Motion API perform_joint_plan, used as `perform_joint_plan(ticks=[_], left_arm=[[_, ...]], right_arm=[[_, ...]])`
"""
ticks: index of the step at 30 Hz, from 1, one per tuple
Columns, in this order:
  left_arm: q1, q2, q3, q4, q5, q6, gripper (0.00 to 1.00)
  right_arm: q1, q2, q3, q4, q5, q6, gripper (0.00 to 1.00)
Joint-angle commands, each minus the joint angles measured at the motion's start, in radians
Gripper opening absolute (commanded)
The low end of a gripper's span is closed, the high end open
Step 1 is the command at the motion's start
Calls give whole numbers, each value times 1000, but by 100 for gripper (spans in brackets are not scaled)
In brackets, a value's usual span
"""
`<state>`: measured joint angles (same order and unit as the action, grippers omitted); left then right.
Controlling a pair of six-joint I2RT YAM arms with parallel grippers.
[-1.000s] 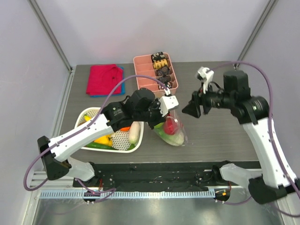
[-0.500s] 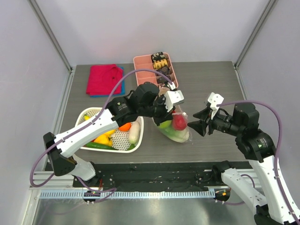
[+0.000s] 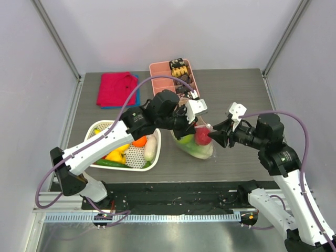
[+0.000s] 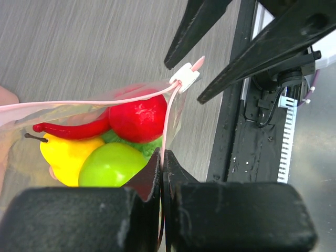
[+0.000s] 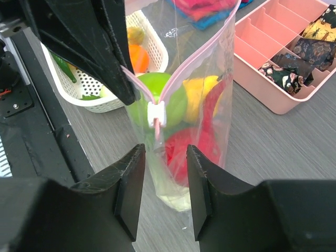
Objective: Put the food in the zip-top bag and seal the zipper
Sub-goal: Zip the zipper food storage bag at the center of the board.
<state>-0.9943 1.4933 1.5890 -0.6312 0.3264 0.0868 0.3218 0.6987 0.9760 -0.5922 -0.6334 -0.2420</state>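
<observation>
Basket point(image 3: 128, 167), left of the zip-top bag point(image 3: 195, 144): an orange point(image 3: 139, 142) and a yellow piece point(image 3: 114, 156) lie in it, so not all the food is bagged.

Left jaws, partway along one rim of the bag's open top: clenched flat on the zipper point(image 4: 79, 100), holding the mouth up. The pink strip runs straight in between them.

Bag: upright, its bottom apparently resting on the worktop point(image 3: 236, 94). Inside it are a red fruit point(image 4: 137, 116), a green apple point(image 4: 113, 164), a yellow pepper point(image 4: 65, 157) and a red chili point(image 4: 71, 128). The red fruit sits high, close under the zipper.

Slider point(image 5: 156, 114): white, at the bag's right end of the strip.

Right jaws, just right of the bag: parted, one on each side of the slider, touching nothing that I can see.

Risks, as judged:
- The slider is small. An off-centre pinch would catch film or strip instead, and the zip would not run.
- Dragging the slider toward the left jaws loads their thin grip. The strip could slip out and the bag slump.
- The red fruit bulging under the track could stall the slider partway.
- Sealing now would shut out the basket's pieces.
</observation>
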Motion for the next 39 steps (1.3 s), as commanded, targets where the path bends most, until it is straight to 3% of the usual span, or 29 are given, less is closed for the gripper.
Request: perform_joint_plan(ticks=[1,8,9,10,12,15,17,19,20,24,29,35,39], left_arm=[[2,-4,45,54,48,-10,0],[2,4,46,41,57,-16,0],[0,7,49,41,57,-19,0],[2,13,57,34,63,-24,0],[3,19,66,25,63,-27,0],[23,21,75,22,60,-41,4],[43,4,75,33,62,-44,28],[69,-14,66,63,71,-19,59],[71,-31,54,74,101,37,61],[71,-54,37,165,207,167,61],[57,10,110,136,258,290,57],[-10,65,160,64,269,456,57],[-32,88,160,59,243,472,55]], right_arm=[[2,1,-19,112,-9,-25,40],[2,5,-25,152,-40,-16,33],[3,7,-25,158,-43,-16,29],[3,8,-26,157,-51,-17,16],[3,9,-28,154,-45,-20,3],[3,-14,-37,154,-48,-23,2],[3,-25,-45,152,-45,-28,1],[2,-39,-49,144,-46,-34,1],[2,-42,-56,143,-52,-39,1],[3,-42,-59,137,-60,-51,1],[3,-42,-40,124,-65,-56,1],[3,-64,-46,106,-51,-54,2],[2,-74,-43,106,-46,-40,1]])
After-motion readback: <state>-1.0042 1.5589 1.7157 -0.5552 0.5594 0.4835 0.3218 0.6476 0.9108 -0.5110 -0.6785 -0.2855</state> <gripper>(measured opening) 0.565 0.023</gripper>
